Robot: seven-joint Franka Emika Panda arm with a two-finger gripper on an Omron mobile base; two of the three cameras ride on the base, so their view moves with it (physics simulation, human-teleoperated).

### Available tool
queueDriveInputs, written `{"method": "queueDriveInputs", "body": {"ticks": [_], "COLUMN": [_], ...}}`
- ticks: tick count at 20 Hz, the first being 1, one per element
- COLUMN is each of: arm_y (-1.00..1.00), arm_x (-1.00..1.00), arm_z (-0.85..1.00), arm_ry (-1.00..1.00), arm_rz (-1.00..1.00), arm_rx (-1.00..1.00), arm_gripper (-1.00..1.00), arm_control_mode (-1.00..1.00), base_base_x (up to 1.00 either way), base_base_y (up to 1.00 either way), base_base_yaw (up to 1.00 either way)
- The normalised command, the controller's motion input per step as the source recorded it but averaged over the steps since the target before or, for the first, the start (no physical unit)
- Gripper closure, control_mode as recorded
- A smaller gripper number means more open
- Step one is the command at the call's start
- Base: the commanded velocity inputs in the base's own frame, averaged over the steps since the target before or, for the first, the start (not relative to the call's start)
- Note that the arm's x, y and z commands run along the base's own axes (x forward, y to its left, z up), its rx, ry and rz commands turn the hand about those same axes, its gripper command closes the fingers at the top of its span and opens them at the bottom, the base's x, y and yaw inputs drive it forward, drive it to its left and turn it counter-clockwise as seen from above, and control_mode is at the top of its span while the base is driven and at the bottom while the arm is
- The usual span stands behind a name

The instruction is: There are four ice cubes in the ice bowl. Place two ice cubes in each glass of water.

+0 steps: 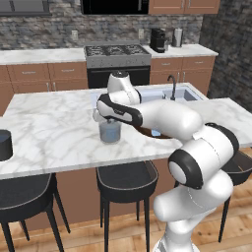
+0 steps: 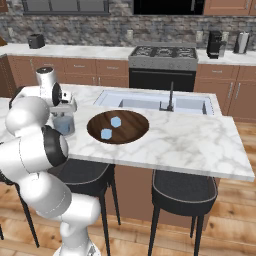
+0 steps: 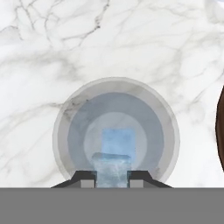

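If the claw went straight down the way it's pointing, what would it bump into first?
Probably the see-through glass of water right below it. The claw holds an ice cube over the glass, and another cube seems to sit inside already, though depth is hard to judge.

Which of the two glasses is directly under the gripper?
The see-through grey glass beside the ice bowl: the gripper hangs right above its mouth with an ice cube between its fingers. The dark glass stands far off, at the counter's end.

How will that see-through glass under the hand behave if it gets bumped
The see-through glass looks short and broad, so it probably slides on the smooth marble counter rather than tipping. Holding water and an ice cube, it may slosh.
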Motion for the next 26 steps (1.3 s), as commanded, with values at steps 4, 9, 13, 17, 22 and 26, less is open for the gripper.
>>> {"method": "queueDriveInputs", "body": {"ticks": [4,9,13,17,22,26], "arm_y": [0.00,0.00,0.00,0.00,0.00,-0.41], "arm_x": [0.03,0.08,0.06,0.07,0.01,-0.41], "arm_z": [0.00,0.00,0.00,0.00,0.04,0.28], "arm_ry": [0.00,0.00,0.00,0.00,0.00,-0.03], "arm_rz": [0.00,0.00,0.00,0.00,0.00,0.00], "arm_rx": [0.00,0.00,0.00,0.00,0.00,0.03], "arm_gripper": [1.00,1.00,-1.00,-1.00,-1.00,-1.00], "arm_control_mode": [-1.00,-1.00,-1.00,-1.00,-1.00,-1.00], "base_base_x": [0.00,0.00,0.00,0.00,0.00,0.00], "base_base_y": [0.00,0.00,0.00,0.00,0.00,0.00], "base_base_yaw": [0.00,0.00,0.00,0.00,0.00,0.00]}}
